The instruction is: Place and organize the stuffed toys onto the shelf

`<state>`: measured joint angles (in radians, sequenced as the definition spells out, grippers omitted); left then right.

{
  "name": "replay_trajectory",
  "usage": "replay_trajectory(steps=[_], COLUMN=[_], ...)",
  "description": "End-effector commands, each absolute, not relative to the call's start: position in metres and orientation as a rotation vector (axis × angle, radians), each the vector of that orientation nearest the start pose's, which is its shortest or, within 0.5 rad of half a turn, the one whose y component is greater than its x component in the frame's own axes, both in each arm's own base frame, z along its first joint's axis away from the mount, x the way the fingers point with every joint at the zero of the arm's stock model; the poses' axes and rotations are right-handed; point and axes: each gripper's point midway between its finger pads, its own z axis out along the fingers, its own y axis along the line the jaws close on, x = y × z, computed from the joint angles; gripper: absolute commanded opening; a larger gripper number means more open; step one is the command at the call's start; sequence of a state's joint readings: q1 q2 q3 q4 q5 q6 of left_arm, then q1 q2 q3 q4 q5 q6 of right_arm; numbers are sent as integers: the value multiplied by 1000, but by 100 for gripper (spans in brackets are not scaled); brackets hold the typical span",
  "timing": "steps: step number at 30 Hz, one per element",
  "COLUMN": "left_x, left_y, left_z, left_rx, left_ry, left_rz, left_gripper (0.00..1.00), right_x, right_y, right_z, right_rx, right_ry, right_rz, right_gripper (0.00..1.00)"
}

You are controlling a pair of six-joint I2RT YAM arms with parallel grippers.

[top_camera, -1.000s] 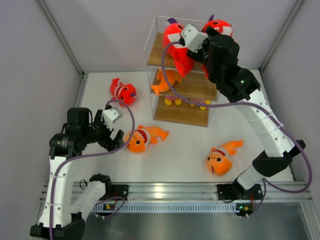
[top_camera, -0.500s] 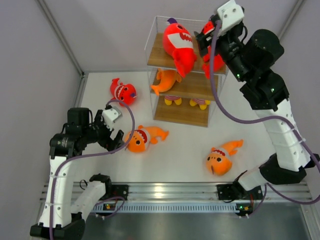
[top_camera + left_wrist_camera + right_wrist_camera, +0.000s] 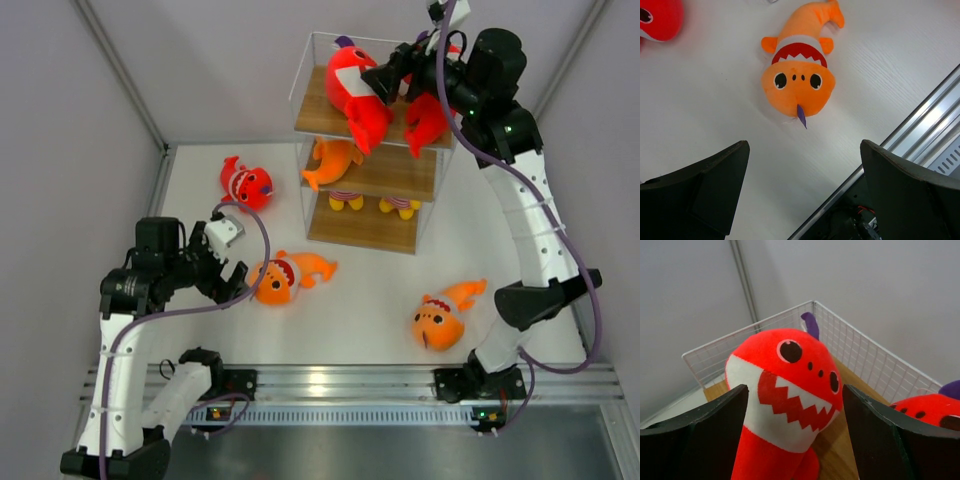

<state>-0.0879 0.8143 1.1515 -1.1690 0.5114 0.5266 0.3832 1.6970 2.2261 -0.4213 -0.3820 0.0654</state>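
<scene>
The shelf point(image 3: 420, 185) stands at the back centre. A red shark point(image 3: 352, 88) stands upright on its top board, a second red shark point(image 3: 428, 115) beside it, and an orange fish point(image 3: 332, 160) lies on the middle board. A third red shark point(image 3: 246, 183) and two orange fish point(image 3: 285, 277) point(image 3: 440, 318) lie on the table. My right gripper point(image 3: 385, 78) is open, its jaws on either side of the upright shark point(image 3: 790, 375) without closing on it. My left gripper point(image 3: 228, 272) is open and empty, just left of the near fish point(image 3: 799, 80).
Small yellow striped plush parts point(image 3: 345, 200) show at the lower tier. The top tier's white wire wall point(image 3: 865, 352) rises behind the sharks. The metal rail point(image 3: 922, 127) runs along the table's near edge. Grey walls close in on the left, back and right.
My right arm has moved sideways, turned its gripper, and now points its open gripper at the upright shark. The left arm and the toys on the table have not moved.
</scene>
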Motion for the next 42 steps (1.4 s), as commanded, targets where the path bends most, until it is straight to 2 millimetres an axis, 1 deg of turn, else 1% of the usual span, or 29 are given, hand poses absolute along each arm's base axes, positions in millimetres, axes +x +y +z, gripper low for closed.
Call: replay_trajectory(steps=[1, 3, 8, 12, 13, 15, 16, 17, 23, 26, 27, 29, 30, 32, 33, 34, 35, 36, 37, 38, 39, 40, 41, 42], left_x=[183, 184, 185, 185, 186, 187, 187, 187, 188, 188, 189, 189, 188, 188, 188, 189, 189, 190, 191, 191, 191, 191, 191, 192], left_y=[-86, -87, -87, -87, -87, -88, -87, -88, -88, -88, -87, -87, -87, -87, -87, -87, -87, -87, -87, -87, -87, -88, -87, -87], left_z=[250, 250, 252, 250, 250, 250, 249, 249, 249, 248, 248, 247, 245, 245, 244, 243, 243, 242, 242, 242, 242, 242, 242, 242], left_rx=[929, 929, 927, 931, 929, 928, 929, 929, 928, 926, 924, 927, 929, 929, 929, 927, 929, 929, 928, 929, 927, 927, 926, 927], left_ry=[2065, 2066, 2064, 2071, 2070, 2070, 2073, 2072, 2072, 2076, 2076, 2078, 2079, 2081, 2082, 2084, 2083, 2083, 2082, 2082, 2082, 2083, 2083, 2085], left_rz=[-385, -390, -389, -392, -392, -394, -393, -398, -400, -396, -394, -392, -394, -395, -396, -395, -394, -394, -392, -396, -394, -397, -392, -393], left_gripper=[99, 99, 98, 99, 99, 99, 99, 99, 99, 99, 99, 99, 99, 99, 99, 99, 99, 99, 99, 99, 99, 98, 99, 99], right_x=[388, 397, 411, 410, 412, 409, 412, 408, 419, 422, 423, 418, 414, 406, 399, 395, 385, 382, 378, 370, 367, 367, 360, 358], right_y=[248, 250, 252, 252, 250, 252, 250, 256, 264, 270, 271, 273, 275, 276, 273, 273, 270, 266, 262, 256, 252, 243, 238, 235], right_z=[558, 546, 523, 523, 523, 524, 525, 521, 491, 484, 483, 489, 493, 502, 510, 515, 526, 533, 541, 554, 560, 567, 578, 581], right_rx=[-596, -584, -544, -552, -542, -562, -545, -559, -547, -552, -554, -565, -576, -609, -611, -617, -621, -610, -601, -595, -581, -568, -581, -578], right_ry=[1331, 1367, 1445, 1434, 1437, 1440, 1444, 1459, 1538, 1552, 1553, 1533, 1520, 1486, 1465, 1451, 1424, 1409, 1390, 1357, 1346, 1325, 1288, 1279], right_rz=[749, 760, 767, 747, 726, 681, 646, 647, 662, 672, 672, 672, 679, 678, 675, 672, 668, 655, 646, 626, 614, 546, 489, 442], right_gripper=[77, 76, 73, 72, 72, 70, 70, 69, 67, 61, 54, 45, 39, 33, 27, 23, 19, 12, 10, 8, 6, 4, 4, 4])
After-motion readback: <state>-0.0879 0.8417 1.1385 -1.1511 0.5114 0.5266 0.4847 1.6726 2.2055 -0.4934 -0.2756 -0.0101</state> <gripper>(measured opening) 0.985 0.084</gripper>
